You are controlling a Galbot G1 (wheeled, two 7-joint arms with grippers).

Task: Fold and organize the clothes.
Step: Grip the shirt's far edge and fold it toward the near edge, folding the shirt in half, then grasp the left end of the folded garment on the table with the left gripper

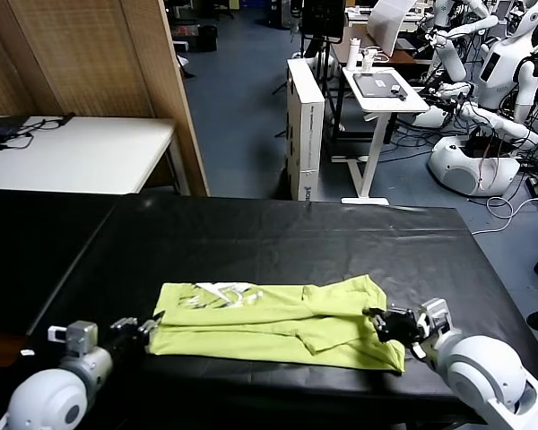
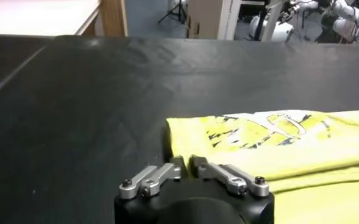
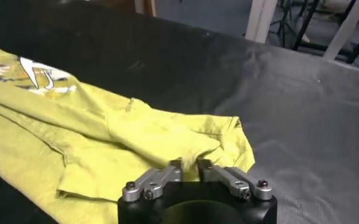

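Both grippers (image 1: 148, 327) (image 1: 377, 322) flank the T-shirt (image 1: 278, 322) on a black table (image 1: 278, 237).

black desk (image 1: 251, 242), white table (image 1: 81, 152) far left, wooden screen (image 1: 90, 54), white standing table (image 1: 386, 90), idle humanoid robots (image 1: 493, 81) far right.

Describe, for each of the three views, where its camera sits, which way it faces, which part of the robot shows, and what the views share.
Head view: looks down from the robot's head at the black table; both arms show.
Left wrist view: sits behind the left tool, facing the T-shirt.
Right wrist view: sits behind the right tool, facing the shirt's other end.
Shared: all show the T-shirt.
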